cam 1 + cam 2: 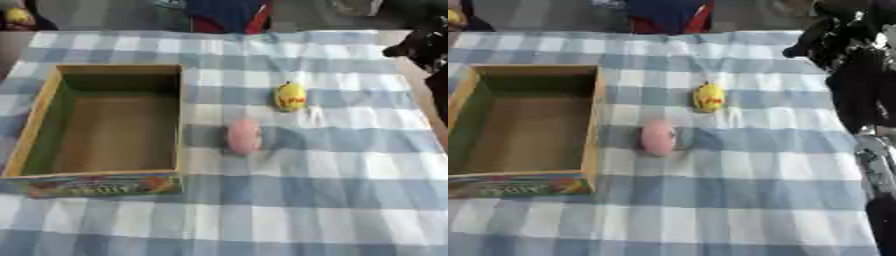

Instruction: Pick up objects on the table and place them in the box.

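My right hand [833,35] hangs at the far right edge of the table [332,200], above the blue and white checked cloth [737,200], with my dark arm running down the right side of the view below it. I cannot tell whether its fingers are apart or together; it is a dark blurred mass, and nothing shows in it. My left hand shows in neither view. The box [179,115] sits on the left of the cloth, open at the top, with wooden walls, a brown floor and a printed colourful strip along its near side; I see nothing inside it. 2 things lie on the cloth to the right of the box. The pink one [244,136], oval and soft-looking, lies just beside the box's right wall, near its near half, apart from the wall. The yellow one [290,96], rounded with a red mark on it, lies farther back and farther right, near the pink one but not touching it. Both are well apart from my right hand.
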